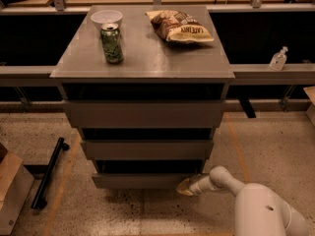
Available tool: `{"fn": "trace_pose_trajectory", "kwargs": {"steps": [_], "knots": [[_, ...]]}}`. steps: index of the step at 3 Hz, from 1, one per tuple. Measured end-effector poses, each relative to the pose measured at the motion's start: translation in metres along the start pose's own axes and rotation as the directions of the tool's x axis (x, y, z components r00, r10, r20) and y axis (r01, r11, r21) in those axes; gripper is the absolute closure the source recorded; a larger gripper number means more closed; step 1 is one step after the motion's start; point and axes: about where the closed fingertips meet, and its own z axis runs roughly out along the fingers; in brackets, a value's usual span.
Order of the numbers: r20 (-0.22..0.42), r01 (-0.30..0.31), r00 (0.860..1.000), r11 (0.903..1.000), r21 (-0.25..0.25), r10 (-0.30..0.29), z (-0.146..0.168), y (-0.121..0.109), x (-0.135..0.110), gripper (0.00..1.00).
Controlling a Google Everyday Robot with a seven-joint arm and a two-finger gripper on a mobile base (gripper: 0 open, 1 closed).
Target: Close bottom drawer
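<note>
The bottom drawer [142, 181] is the lowest and narrowest of three grey-brown drawer fronts in the cabinet. Its flat panel sits just above the floor, with a dark gap above it. My gripper [185, 187] reaches in from the lower right on a white arm [224, 178]. Its tip is at the right end of the bottom drawer's front panel, at or touching its lower right corner.
The cabinet top [147, 58] holds a green can [111, 44], a white bowl [106, 18] and a chip bag [180, 27]. A black bar [48, 173] and a cardboard box [12, 191] lie on the floor at left. A clear bottle [278, 58] stands on the right ledge.
</note>
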Motion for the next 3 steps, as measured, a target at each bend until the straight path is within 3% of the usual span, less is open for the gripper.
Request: {"fn": "trace_pose_trajectory", "kwargs": {"steps": [1, 2, 3], "knots": [[-0.001, 0.022, 1.000, 0.9996, -0.016, -0.022, 0.005, -0.002, -0.003, 0.58], [0.018, 0.041, 0.999, 0.9991, -0.007, -0.041, 0.015, -0.014, -0.008, 0.81], [0.018, 0.041, 0.999, 0.9991, -0.007, -0.041, 0.015, -0.014, -0.007, 0.80]]}}
